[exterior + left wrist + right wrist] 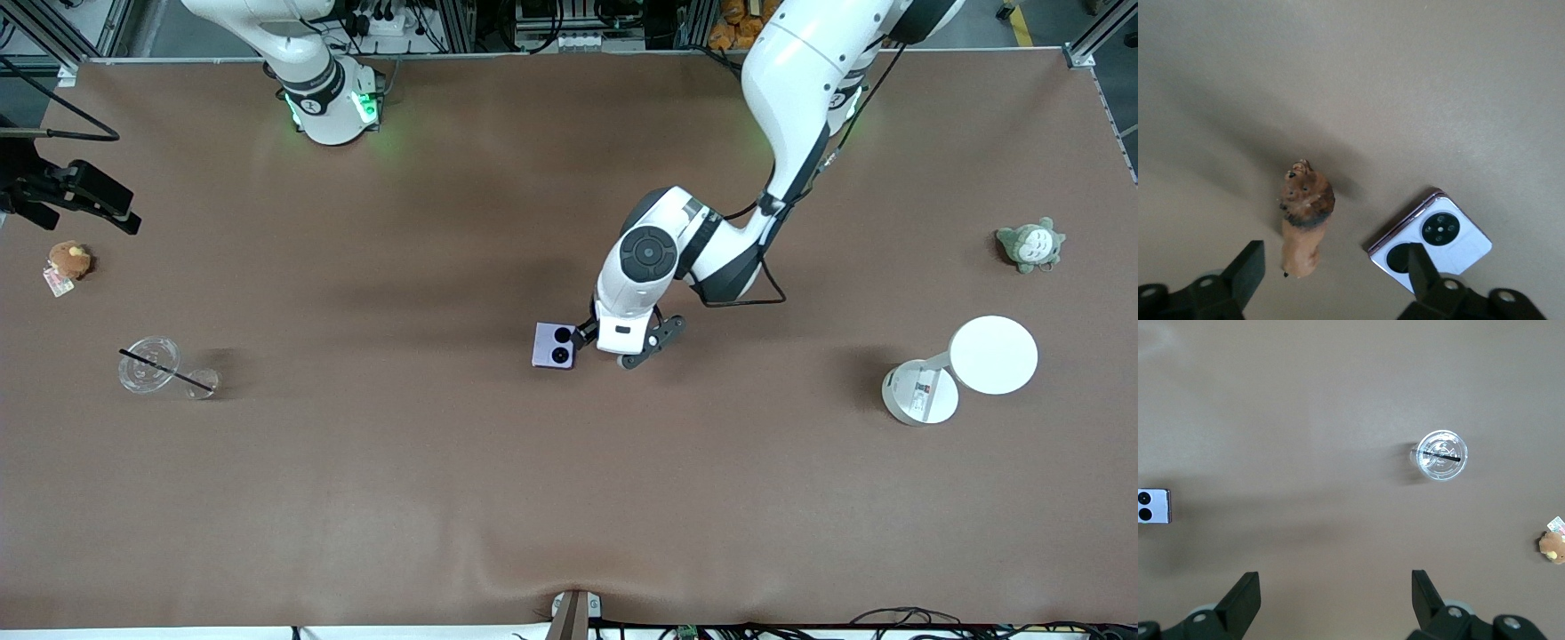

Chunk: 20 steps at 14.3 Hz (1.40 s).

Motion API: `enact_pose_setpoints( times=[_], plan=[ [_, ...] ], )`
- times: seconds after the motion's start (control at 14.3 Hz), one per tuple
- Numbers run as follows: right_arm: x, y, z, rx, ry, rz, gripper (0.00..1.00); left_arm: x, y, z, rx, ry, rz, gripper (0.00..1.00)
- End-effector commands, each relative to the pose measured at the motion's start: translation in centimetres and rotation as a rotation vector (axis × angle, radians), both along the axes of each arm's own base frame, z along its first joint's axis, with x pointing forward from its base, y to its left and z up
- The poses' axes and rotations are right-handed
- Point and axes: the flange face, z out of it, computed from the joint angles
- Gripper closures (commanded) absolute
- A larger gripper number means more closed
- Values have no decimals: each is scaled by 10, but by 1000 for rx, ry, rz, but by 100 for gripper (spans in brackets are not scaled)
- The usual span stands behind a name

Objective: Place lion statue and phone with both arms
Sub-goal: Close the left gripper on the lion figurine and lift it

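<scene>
Left gripper (pixel 1331 273) low over the middle of the tabletop (pixel 569 498), jaws spread apart and holding nothing, one finger (pixel 1248 267) clear to one side of the lion statue (pixel 1305 220), the other finger (pixel 1421 267) over an edge of the phone (pixel 1431 243). Lion statue lying on its side on the tabletop between the fingers, touched by neither: small, elongated, orange-brown body, darker shaggy mane around the face, thin dark tail tip at the end nearest the jaws. Hidden under the wrist in the front view. Phone just beside it, flat and face up: squarish, pale lavender, two black round circles, a pinkish rim along one edge; toward the right arm's end from the statue. Right gripper (pixel 1331 600) waiting high above the right arm's end of the tabletop, jaws wide and empty. One lion statue, one phone, one clear cup (pixel 149 363) with a black straw, one brown plush toy (pixel 69 260), one grey-green plush toy (pixel 1029 244), one white lamp (pixel 960 369).
</scene>
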Motion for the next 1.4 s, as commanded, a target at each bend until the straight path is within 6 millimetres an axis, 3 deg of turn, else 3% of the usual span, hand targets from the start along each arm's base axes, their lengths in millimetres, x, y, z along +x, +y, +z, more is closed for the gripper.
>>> enact_pose_setpoints(
  times=[0.0, 0.14, 0.28, 0.42, 0.7, 0.84, 1.12, 1.33],
  plan=[
    [-3, 1, 0, -9, -13, -2, 0, 0, -3, -21, 15, 7, 21, 17],
    [-4, 2, -1, -9, -1, 0, 0, -1, -1, -38, 52, -3, -13, 17],
    [-4, 3, 0, -8, -4, 1, 0, -2, 1, -42, 73, -13, -34, 19],
    [-5, 12, 0, -8, -4, 9, 0, -3, 0, -47, 71, -5, -27, 32],
    [-2, 32, -15, -1, 21, 45, 0, -2, 0, -47, 71, -5, -25, 36],
    [-4, 35, -17, -2, 38, 60, 0, -2, 0, -48, 70, -4, -24, 43],
    [-12, 64, -20, -6, 78, 104, 0, 1, 1, -44, 67, -9, -23, 54],
    [-4, 80, -31, -5, 78, 132, 0, 7, 6, -35, 63, -25, -34, 93]
  ],
)
